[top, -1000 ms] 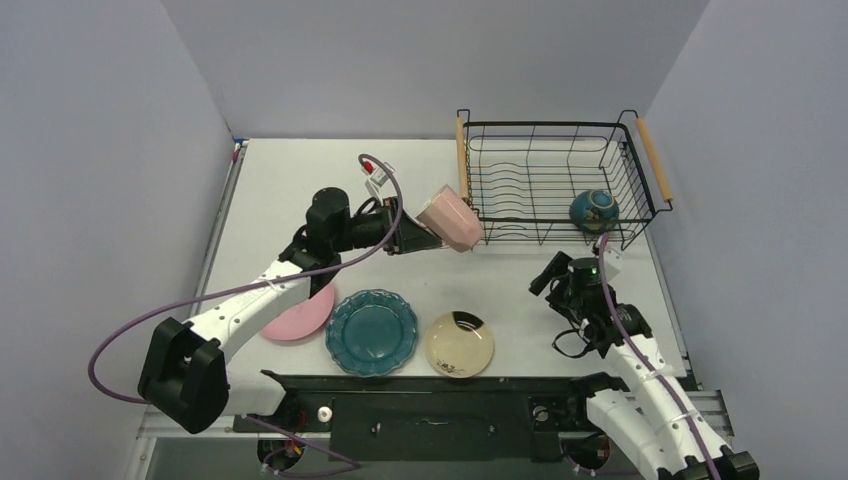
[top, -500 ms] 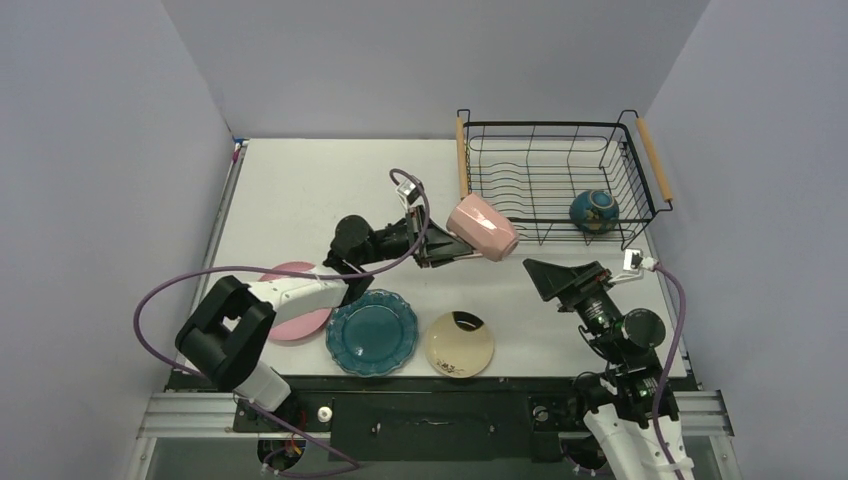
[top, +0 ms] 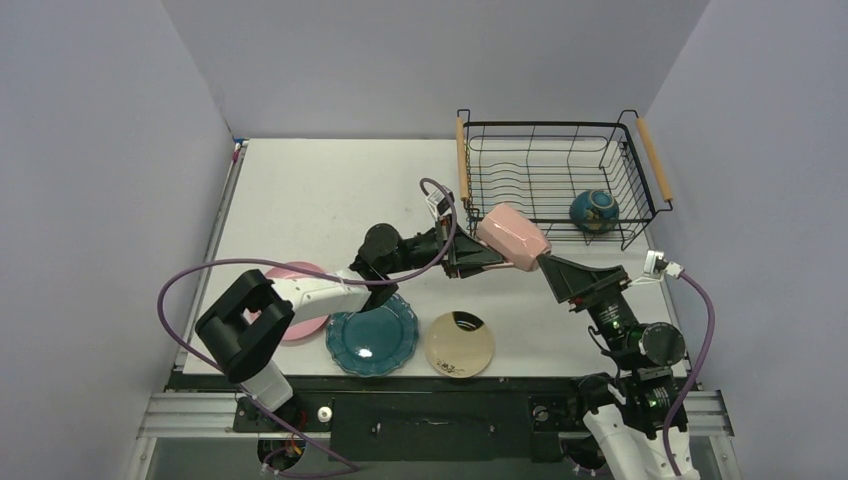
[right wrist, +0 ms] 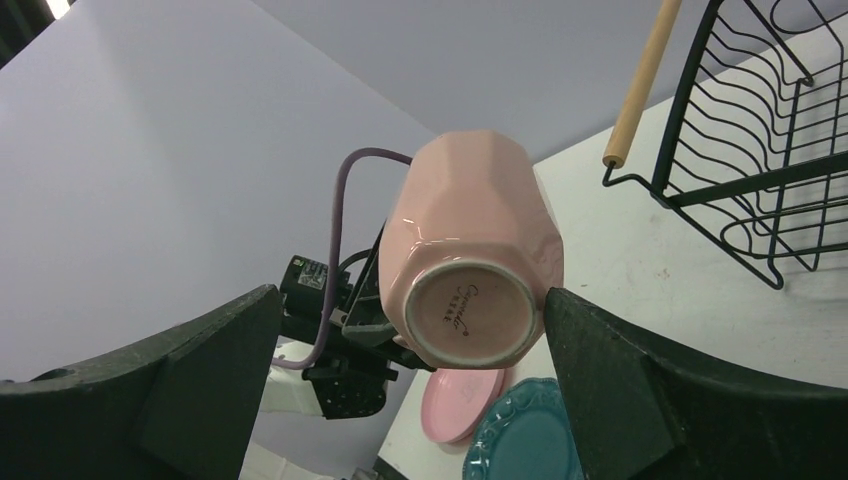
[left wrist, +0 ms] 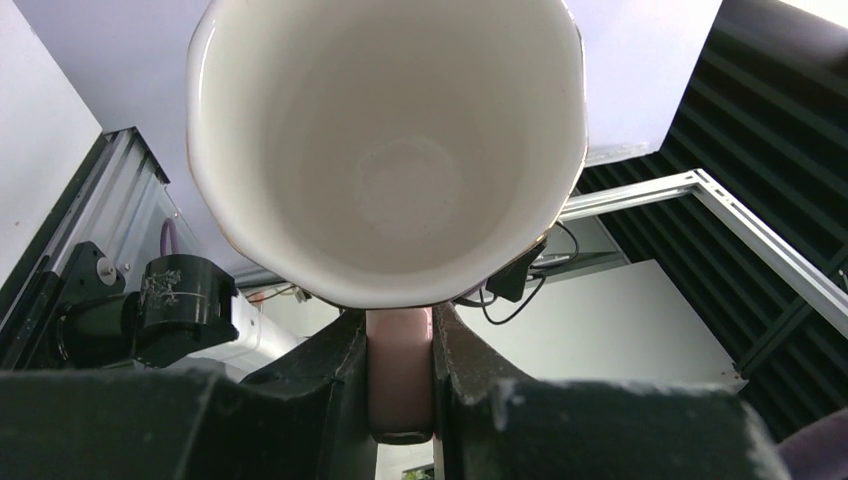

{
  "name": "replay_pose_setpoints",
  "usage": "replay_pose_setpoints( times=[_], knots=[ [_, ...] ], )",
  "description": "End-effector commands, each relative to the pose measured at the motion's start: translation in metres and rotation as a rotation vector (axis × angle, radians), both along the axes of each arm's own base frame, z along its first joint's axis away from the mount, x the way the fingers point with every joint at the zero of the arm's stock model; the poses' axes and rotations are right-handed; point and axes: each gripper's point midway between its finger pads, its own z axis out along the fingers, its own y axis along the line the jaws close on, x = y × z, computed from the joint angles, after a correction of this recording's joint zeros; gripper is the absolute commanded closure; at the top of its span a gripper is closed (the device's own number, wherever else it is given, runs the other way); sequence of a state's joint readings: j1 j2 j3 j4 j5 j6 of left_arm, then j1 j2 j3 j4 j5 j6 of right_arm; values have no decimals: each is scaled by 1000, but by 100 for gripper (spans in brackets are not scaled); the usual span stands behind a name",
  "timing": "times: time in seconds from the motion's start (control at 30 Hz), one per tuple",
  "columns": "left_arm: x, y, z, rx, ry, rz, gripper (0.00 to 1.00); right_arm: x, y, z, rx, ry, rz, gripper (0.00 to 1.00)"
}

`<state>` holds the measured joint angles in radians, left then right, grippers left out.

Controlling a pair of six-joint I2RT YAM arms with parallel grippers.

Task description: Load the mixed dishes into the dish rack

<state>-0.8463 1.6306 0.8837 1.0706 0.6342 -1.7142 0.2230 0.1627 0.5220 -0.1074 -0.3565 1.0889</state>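
Note:
My left gripper (top: 482, 253) is shut on the handle of the pink cup (top: 512, 237) and holds it on its side above the table, just in front of the dish rack (top: 540, 124). In the left wrist view my fingers (left wrist: 345, 370) pinch the handle under the cup's white inside (left wrist: 385, 150). My right gripper (top: 553, 272) is open, and the cup's base (right wrist: 470, 312) sits between its fingers (right wrist: 200, 380). The dark-teal bowl (top: 594, 211) lies in the rack. The pink plate (top: 300, 322), teal plate (top: 372, 333) and cream dish (top: 460, 344) lie on the table at the front.
The rack's wooden handle (right wrist: 640, 85) and wire wall (right wrist: 760, 170) are close behind the cup. The pink plate is partly under my left arm. Purple cables loop over both arms. Grey walls enclose the table.
My left arm has carried the pink cup to the right, towards the right gripper. My right arm has swung up and turned, so its open fingers now flank the cup's base.

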Motion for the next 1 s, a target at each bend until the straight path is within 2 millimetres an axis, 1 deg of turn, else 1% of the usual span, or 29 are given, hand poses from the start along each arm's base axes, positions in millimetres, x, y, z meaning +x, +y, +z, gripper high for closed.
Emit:
replay_pose_setpoints(
  times=[0.0, 0.27, 0.37, 0.5, 0.53, 0.57, 0.6, 0.63, 0.67, 0.7, 0.8, 0.83, 0.97],
  knots=[
    [-7, 0, 60, -167, -117, 23, 100, 2, 0, 8, 6, -1, -4, 0],
    [-19, -16, 63, -188, -101, -21, 100, 10, -4, 0, -33, 26, -40, 0],
    [-21, -21, 63, -188, -90, -19, 100, 14, -8, 2, -34, 28, -71, 0],
    [-24, -27, 60, -191, -48, 9, 100, 19, -18, 7, -18, 17, -134, 1],
    [-27, -28, 59, -192, -35, 7, 100, 21, -21, 9, -12, 13, -155, 1],
    [-24, -30, 56, -191, -15, 26, 100, 22, -23, 9, -9, 15, -164, 2],
    [-26, -31, 56, -196, 3, 24, 100, 23, -26, 10, 0, 17, -181, 3],
    [-21, -32, 52, -198, 27, 55, 100, 24, -27, 10, 9, 20, -188, 4],
    [-22, -31, 54, -213, 42, 62, 100, 25, -29, 10, 17, 25, -201, 4],
    [-18, -30, 51, -217, 62, 93, 100, 25, -30, 10, 32, 26, -205, 4],
    [-17, -29, 55, -247, 83, 134, 100, 25, -34, 7, 65, 25, -225, 4],
    [-13, -28, 54, -254, 93, 160, 100, 25, -34, 5, 71, 32, -226, 3],
    [-13, -30, 60, -271, 81, 202, 100, 29, -32, 1, 67, 59, -219, 2]
  ],
)
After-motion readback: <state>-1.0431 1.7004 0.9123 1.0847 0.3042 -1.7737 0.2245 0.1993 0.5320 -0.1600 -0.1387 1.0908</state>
